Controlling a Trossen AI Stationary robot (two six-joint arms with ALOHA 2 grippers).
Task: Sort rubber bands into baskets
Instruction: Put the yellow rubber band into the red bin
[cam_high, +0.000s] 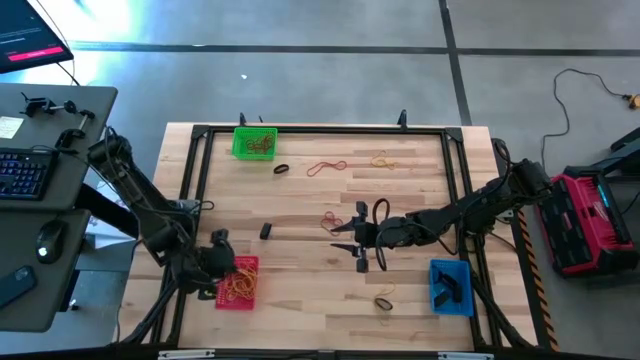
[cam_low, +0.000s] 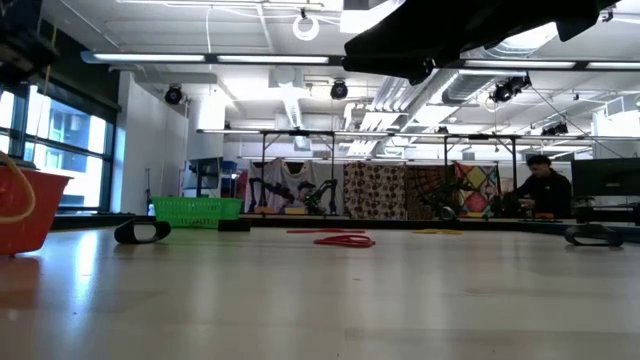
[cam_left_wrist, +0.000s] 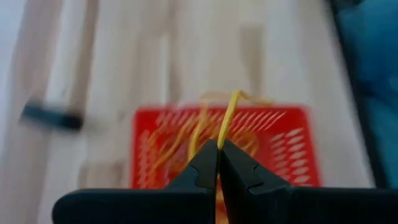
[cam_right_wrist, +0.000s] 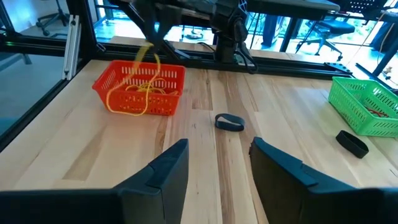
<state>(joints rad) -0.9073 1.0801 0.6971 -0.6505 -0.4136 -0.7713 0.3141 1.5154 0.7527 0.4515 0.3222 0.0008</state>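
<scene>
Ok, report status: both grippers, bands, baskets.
Left gripper shut on yellow rubber band, over red basket. Right gripper open, empty, mid-table. Loose black band ahead. Nothing blocking.

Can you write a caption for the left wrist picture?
Left hand, shut on a yellow rubber band, above the red basket.

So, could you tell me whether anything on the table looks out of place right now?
One yellow rubber band hangs in the air over the red basket. The left gripper is shut on that yellow band above that basket.

No readable text, label or number anywhere.
</scene>
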